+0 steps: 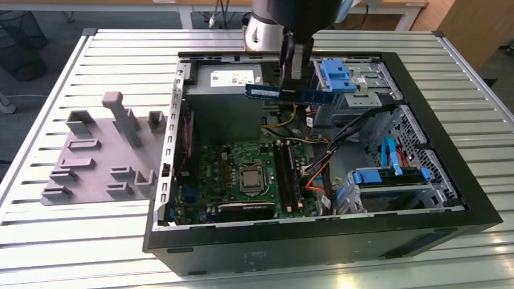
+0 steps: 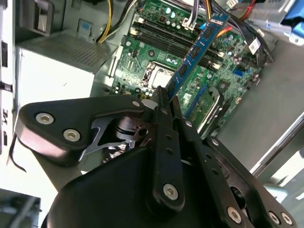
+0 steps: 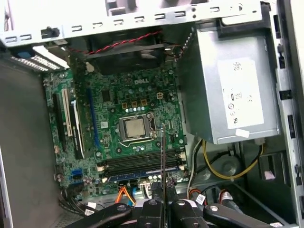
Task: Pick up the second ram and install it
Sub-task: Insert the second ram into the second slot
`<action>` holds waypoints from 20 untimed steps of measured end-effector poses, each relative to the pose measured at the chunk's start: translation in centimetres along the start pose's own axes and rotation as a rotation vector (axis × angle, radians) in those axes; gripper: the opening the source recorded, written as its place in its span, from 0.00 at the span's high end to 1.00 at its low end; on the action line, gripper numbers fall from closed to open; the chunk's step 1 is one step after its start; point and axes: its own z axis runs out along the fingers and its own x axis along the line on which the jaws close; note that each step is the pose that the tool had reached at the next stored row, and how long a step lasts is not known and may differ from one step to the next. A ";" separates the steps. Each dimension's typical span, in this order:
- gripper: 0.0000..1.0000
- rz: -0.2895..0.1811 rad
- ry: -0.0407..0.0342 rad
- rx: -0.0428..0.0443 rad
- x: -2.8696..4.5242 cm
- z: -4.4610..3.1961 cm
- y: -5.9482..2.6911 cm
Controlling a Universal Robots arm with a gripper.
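Note:
The second ram (image 1: 265, 91) is a slim blue-green stick hanging level above the open computer case (image 1: 449, 180), over its far end beside the power supply. My gripper (image 1: 291, 90) is shut on its middle from above. In the second wrist view the ram (image 2: 199, 45) sticks out from between the fingers (image 2: 164, 111) towards the motherboard. In the first wrist view the ram (image 3: 163, 156) shows edge-on, rising from the gripper (image 3: 163, 202) across the black memory slots (image 3: 142, 161). Those slots (image 1: 287, 171) lie lower in the case, well apart from the stick.
The grey power supply (image 1: 229, 78) sits close beside the gripper. Bright-blue drive latches (image 1: 337, 75) and cables (image 1: 317, 162) crowd the exterior view's right. The processor socket (image 1: 251, 179) lies beside the slots. A grey holder fixture (image 1: 105, 156) stands on the slatted table outside the case.

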 end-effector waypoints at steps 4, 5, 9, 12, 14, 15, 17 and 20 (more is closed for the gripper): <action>0.86 0.073 -0.0004 0.0022 0.00 0.03 0.00; 0.86 0.093 -0.0004 0.0028 0.00 0.04 0.00; 0.86 0.165 -0.0007 0.0050 0.00 0.08 0.00; 0.86 0.219 -0.0010 0.0066 0.00 0.10 0.00; 0.86 0.254 -0.0012 0.0077 0.00 0.12 0.00; 0.86 0.272 -0.0012 0.0082 0.00 0.13 0.00; 0.86 0.307 -0.0014 0.0092 -0.01 0.15 0.00; 0.86 0.360 -0.0016 0.0108 -0.01 0.18 0.00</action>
